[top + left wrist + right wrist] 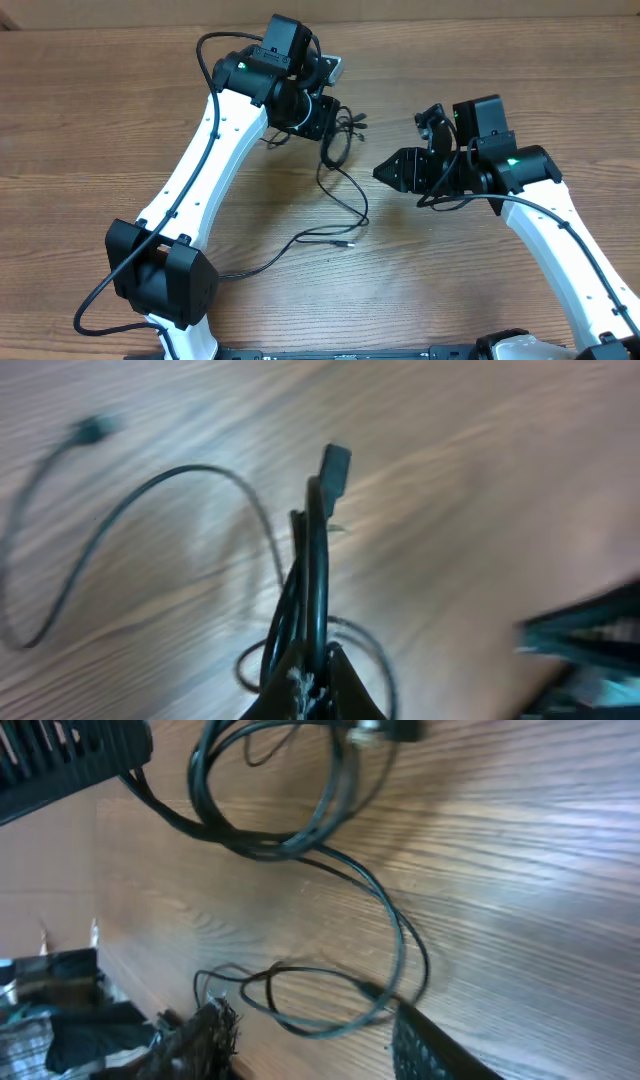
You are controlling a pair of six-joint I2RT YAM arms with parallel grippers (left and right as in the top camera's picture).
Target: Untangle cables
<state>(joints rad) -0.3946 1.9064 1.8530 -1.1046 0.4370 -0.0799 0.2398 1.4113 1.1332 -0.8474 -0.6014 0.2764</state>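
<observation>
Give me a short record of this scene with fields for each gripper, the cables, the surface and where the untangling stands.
left gripper: shut on the cables, which rise as a bundle from between its fingers
right gripper: open, holding nothing, pointed toward the bundle
cables: bunched at the left gripper; one strand trails across the table to a free plug
table: wood grain
task state: not yet untangled

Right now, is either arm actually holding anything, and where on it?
The left gripper pinches the cables where several strands bunch together; the right gripper holds nothing.
</observation>
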